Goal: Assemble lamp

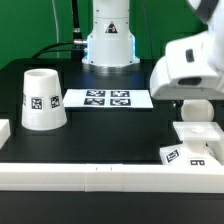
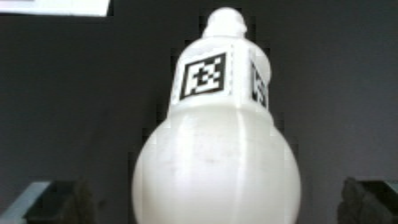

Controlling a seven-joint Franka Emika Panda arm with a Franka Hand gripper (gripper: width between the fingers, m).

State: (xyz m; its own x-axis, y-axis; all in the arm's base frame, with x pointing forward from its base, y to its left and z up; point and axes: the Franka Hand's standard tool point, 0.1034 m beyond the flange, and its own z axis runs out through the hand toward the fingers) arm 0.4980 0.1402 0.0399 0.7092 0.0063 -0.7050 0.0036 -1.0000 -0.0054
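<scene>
The white bulb (image 2: 222, 150) fills the wrist view, round end near the camera, its narrow neck with a black-and-white tag (image 2: 210, 78) pointing away over the dark table. My gripper (image 2: 210, 208) is open. Its dark fingers (image 2: 57, 200) stand on either side of the bulb's round end, with a dark gap on each side. In the exterior view the gripper (image 1: 193, 112) hangs at the right, just above the low tagged base (image 1: 192, 142); the bulb shows between them. The cup-like shade (image 1: 43, 98) stands mouth down at the exterior view's left.
The marker board (image 1: 105, 98) lies in the middle at the back, before the arm's pedestal (image 1: 108, 45). A long white border rail (image 1: 90, 175) runs along the table's front edge. A white edge (image 2: 45, 8) shows at a corner of the wrist view.
</scene>
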